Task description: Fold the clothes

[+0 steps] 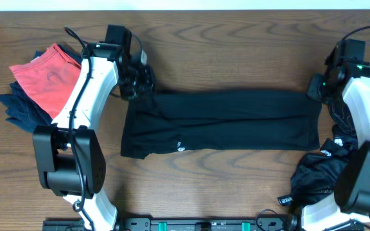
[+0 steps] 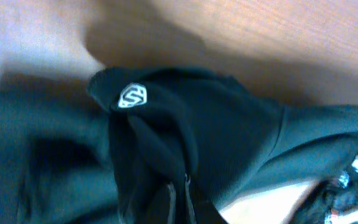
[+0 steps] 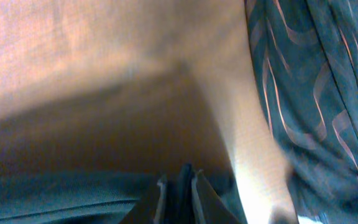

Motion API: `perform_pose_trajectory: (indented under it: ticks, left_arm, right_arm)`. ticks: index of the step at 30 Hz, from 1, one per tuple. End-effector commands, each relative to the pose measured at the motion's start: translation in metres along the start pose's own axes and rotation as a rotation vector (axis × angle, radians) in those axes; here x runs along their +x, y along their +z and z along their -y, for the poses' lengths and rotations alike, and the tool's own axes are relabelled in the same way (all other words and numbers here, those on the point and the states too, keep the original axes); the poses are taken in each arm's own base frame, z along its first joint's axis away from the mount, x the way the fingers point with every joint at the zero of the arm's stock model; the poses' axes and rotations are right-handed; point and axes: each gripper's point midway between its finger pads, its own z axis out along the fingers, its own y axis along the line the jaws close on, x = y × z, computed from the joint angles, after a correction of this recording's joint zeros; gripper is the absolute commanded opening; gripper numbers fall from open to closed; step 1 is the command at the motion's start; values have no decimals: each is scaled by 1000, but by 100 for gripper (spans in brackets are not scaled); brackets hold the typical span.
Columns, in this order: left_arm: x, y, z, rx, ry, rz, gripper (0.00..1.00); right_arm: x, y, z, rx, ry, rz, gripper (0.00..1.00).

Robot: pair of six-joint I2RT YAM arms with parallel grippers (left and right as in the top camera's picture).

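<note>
Overhead view: the trousers lie as a flat band across the centre of the table [image 1: 223,186]. The left gripper [image 1: 135,82] is clamped on its upper-left corner, with cloth bunched round the fingers. The right gripper [image 1: 315,88] sits at the upper-right corner, jaws drawn together, apparently on the hem. Handling: light, limp, not fragile; expect sag and drag between holds. Grip corners or hems, both ends level. A patterned garment [image 3: 309,93] lies crumpled at lower right.
</note>
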Motion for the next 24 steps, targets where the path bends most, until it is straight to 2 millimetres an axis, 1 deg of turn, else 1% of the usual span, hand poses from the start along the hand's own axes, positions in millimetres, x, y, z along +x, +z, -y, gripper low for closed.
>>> perform_pose_trajectory:
  ticks: [1,5,8,10,11,12,13,14,16,20,22,24]
  left_arm:
    - [26,5,-10,-43,40,-106,6]
    - [59,7,-21,-75,53,-232,6]
    - [75,14,-30,-100,37,-290,6]
    - [83,19,-36,-109,25,-315,6]
    - [89,22,-40,-115,15,-335,9]
    - [93,24,-43,-119,8,-350,17]
    - [99,27,-46,-125,-1,-368,35]
    - [104,29,-49,-130,-8,-383,41]
    - [113,30,-54,-138,-21,-413,42]
    - [120,26,-55,-142,-15,-442,42]
    - [115,24,-53,-136,-9,-426,42]
    - [105,19,-47,-126,12,-390,43]
  right_arm:
    - [23,-6,7,42,-5,-88,10]
    - [59,-7,19,99,-15,-234,10]
    - [74,-3,26,134,-22,-282,11]
    - [81,1,27,136,-23,-298,11]
    - [86,3,28,138,-24,-310,12]
    - [89,5,29,140,-25,-318,13]
    - [93,7,29,141,-25,-327,19]
    - [96,8,30,147,-26,-333,24]
    - [100,9,34,167,-31,-346,26]
    - [106,8,40,200,-38,-363,31]
    - [106,8,42,207,-40,-366,33]
    - [107,8,42,207,-40,-367,34]
